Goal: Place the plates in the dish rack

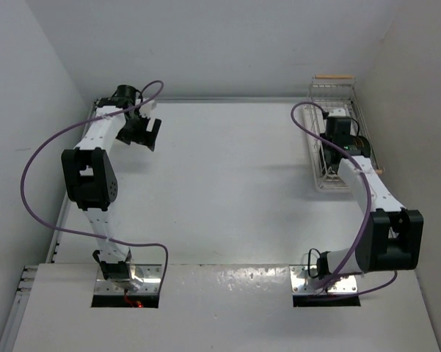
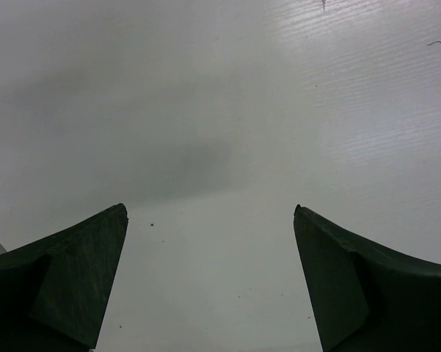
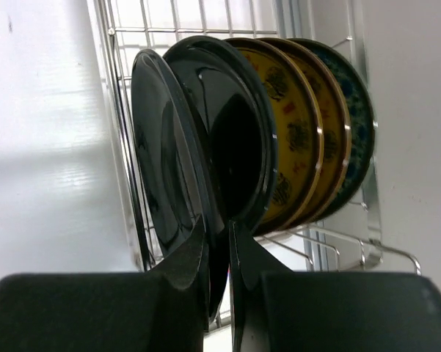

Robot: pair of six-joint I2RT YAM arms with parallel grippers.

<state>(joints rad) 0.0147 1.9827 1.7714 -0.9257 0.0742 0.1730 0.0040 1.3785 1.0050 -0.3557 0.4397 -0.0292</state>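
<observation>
step: seating last plate | my right gripper (image 3: 219, 253) pinches the rim of the nearest glossy black round plate (image 3: 169, 161), upright beside four others in the long white wire dish rack (image 1: 336, 132) | my left gripper (image 2: 209, 279) spread, empty | next: release, back straight out

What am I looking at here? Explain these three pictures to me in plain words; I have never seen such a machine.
The top picture looks down on a white table with two robot arms bolted at its near edge. The other two come from cameras on each wrist.

The left gripper hangs open over bare table, holding nothing; its dark fingers frame the left wrist view.

The right gripper is at the white wire dish rack by the right wall. Five plates stand on edge there: two black, two yellow plates, one blue-green plate. Its fingers pinch the rim of the nearest black plate.
</observation>
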